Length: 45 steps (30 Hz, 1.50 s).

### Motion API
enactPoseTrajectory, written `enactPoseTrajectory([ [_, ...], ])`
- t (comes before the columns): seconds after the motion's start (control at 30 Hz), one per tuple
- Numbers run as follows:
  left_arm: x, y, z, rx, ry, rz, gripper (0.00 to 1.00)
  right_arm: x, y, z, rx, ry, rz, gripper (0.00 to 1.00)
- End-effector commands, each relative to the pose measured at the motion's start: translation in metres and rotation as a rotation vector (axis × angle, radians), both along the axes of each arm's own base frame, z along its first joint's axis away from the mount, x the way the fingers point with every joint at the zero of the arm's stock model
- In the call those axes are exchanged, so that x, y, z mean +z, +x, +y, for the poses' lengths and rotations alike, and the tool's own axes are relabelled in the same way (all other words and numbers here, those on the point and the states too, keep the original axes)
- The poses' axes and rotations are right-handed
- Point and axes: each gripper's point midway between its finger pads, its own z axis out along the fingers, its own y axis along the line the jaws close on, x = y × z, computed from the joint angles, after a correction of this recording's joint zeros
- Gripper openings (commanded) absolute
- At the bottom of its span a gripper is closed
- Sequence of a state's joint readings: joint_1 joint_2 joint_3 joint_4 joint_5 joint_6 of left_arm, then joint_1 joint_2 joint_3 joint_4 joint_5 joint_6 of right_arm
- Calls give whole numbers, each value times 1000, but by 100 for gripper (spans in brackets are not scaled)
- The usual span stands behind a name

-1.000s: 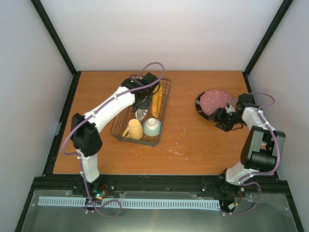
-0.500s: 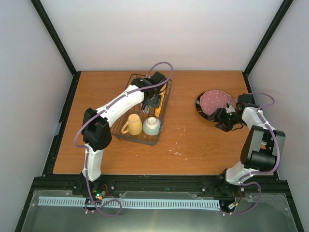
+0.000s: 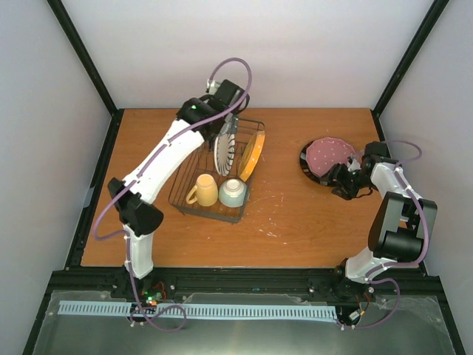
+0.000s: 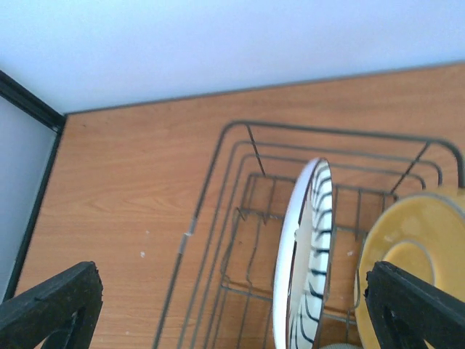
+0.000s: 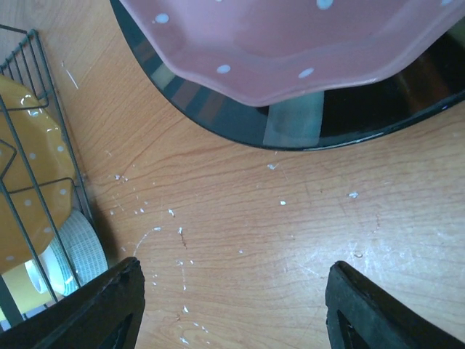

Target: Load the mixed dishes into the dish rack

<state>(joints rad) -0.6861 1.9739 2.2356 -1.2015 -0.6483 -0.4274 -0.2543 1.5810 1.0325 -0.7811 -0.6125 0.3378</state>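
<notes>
From above, the rack (image 3: pixel 210 214) was seen on the left half of the table (image 3: pixel 295 222), with four pieces already loaded. A yellow mug (image 3: pixel 205 192) and a green bowl (image 3: pixel 232 193) were set at its near end. A striped plate (image 3: pixel 224 149) and an orange plate (image 3: pixel 252 155) were stood on edge further back. The left gripper (image 3: pixel 230 120) was held just above the striped plate. Well apart to the right, a pink plate (image 3: pixel 329 153) was stacked on a dark plate (image 3: pixel 306 164), with the right gripper (image 3: pixel 338 178) just beside them.

In the left wrist view, the left fingers (image 4: pixel 54 302) were spread wide and nothing was clamped. The striped plate was shown upright in the wires below.

In the right wrist view, the jaws were likewise parted over bare table, short of the stack. Two plates were judged left to load.
</notes>
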Motion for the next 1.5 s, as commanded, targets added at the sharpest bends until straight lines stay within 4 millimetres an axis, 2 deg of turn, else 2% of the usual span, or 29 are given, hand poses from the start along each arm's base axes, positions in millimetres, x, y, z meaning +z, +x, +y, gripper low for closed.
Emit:
enactPoseTrajectory([
  [0.0,64,-18,28,53,-36,-152,100,8,11,-10,-35,-53,-23,67],
  [0.07,53,-22,36,69,-9,-128,100,11,14,-9,-43,-45,-31,67],
  [0.17,2,-25,53,127,41,3,98,14,16,-8,-51,-28,-33,67],
  [0.2,-18,-28,60,160,62,51,92,15,17,-8,-51,-29,-34,67],
  [0.23,-38,-32,66,190,89,95,80,16,17,-9,-53,-32,-35,67],
  [0.27,-55,-34,71,212,111,127,56,17,18,-10,-51,-37,-39,67],
  [0.33,-84,-37,73,219,127,187,36,19,18,-10,-49,-45,-40,66],
  [0.4,-108,-36,69,208,111,234,31,20,17,-10,-45,-48,-42,65],
  [0.5,-127,-32,59,178,86,264,32,20,15,-10,-41,-51,-42,65],
  [0.63,-137,-24,48,138,73,270,34,20,13,-9,-35,-53,-42,65],
  [0.73,-136,-14,40,106,57,244,35,18,11,-9,-32,-52,-39,65],
  [0.97,-112,7,20,23,8,153,35,13,8,-6,-31,-34,-36,65],
  [1.07,-105,13,4,-35,-33,123,35,12,8,-4,-31,-27,-35,65],
  [1.2,-101,17,-28,-132,-106,96,35,11,8,-3,-32,-18,-37,65],
  [1.37,-101,12,-64,-223,-166,94,35,10,8,-3,-31,-16,-36,65],
  [1.47,-102,8,-74,-236,-165,102,35,8,7,-4,-31,-21,-31,65],
])
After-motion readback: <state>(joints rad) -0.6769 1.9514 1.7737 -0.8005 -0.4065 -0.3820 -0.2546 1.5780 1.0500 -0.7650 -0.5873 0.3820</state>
